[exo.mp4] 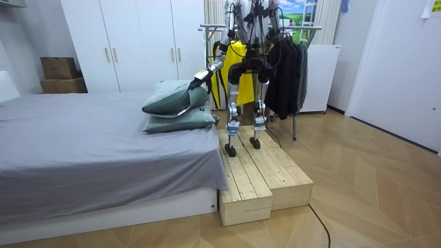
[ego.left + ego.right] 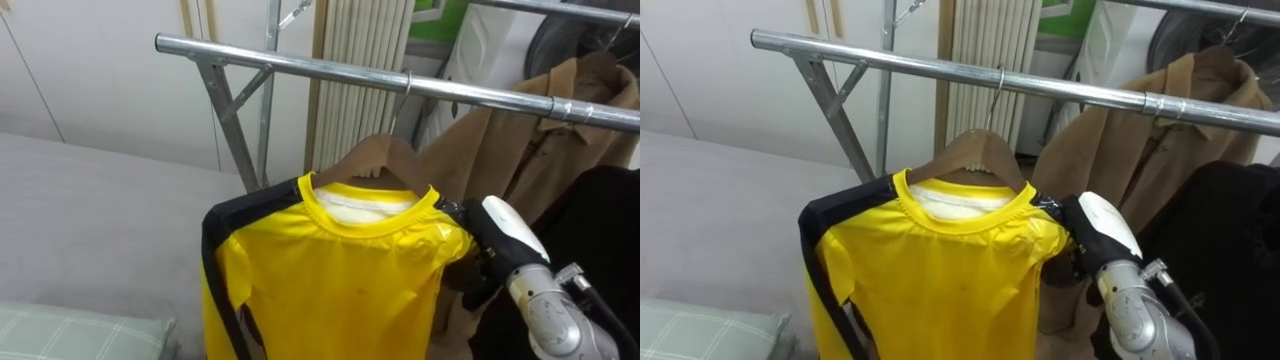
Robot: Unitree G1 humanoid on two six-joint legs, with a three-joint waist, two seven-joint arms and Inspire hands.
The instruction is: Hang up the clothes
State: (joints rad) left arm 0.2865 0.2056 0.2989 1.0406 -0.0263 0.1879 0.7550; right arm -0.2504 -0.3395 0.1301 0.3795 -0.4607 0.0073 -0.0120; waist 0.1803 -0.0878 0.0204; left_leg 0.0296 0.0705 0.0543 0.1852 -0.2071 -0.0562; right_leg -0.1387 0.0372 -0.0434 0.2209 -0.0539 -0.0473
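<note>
Hiding at the shirt's (image 2: 340,290) edge, the fingers of the robot's right hand (image 2: 503,233) cannot be read. I cannot tell whether they grasp the cloth or hang loose. The hand's white back shows just beside the shirt's shoulder on the robot's right. The silver wrist sits below it, coming in from the lower right.

The shirt is yellow with black along the shoulders and hangs on a wooden hanger (image 2: 375,160). The hanger's wire hook is over the rail (image 2: 300,65), a grey metal bar running across the top of the rack. On another rail behind it, to the robot's right, hangs a tan coat (image 2: 520,150). Dark clothes (image 2: 600,230) hang beside the coat.

The left hand (image 1: 195,81) is held out to the robot's left, over two pillows (image 1: 176,100) stacked on the bed (image 1: 89,145). From where I stand its fingers are too small to tell whether they are clenched or released.

The robot stands upright on a low wooden platform (image 1: 258,179) beside the bed. It faces the rack with its back to me. A white wardrobe (image 1: 131,41) lines the wall behind the bed.
</note>
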